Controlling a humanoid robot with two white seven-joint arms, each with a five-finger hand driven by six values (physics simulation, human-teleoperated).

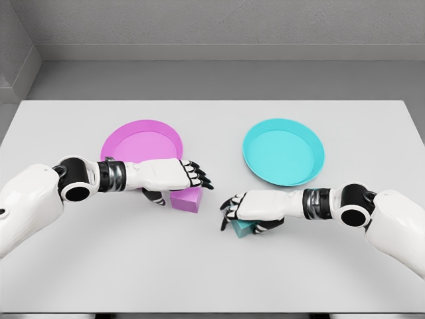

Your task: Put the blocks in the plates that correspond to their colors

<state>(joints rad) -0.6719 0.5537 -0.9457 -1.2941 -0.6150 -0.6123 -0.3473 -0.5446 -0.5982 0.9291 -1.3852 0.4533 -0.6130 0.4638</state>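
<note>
Grey walls and a grey floor lie behind the white table (212,266), whose near edge is visible just above the bottom of the head view. At the far left, the left arm enters partly out of frame and reaches rightward, nearly level. The left hand (174,176) lies palm down over the near rim of the magenta plate (141,141), fingers extended to the right and slightly parted, thumb hanging below. Just under it sits the magenta block (188,199); the hand covers its top left part, and whether the thumb touches it cannot be told. Right of centre, the right hand (255,208) points left, palm down, over the cyan block (242,228), which shows only as a small corner beneath the palm. Its fingers curl downward around the block, though actual contact is hard to make out. Behind it, the cyan plate (284,151) rests apart from the hand. The right arm leaves the frame at the lower right.
</note>
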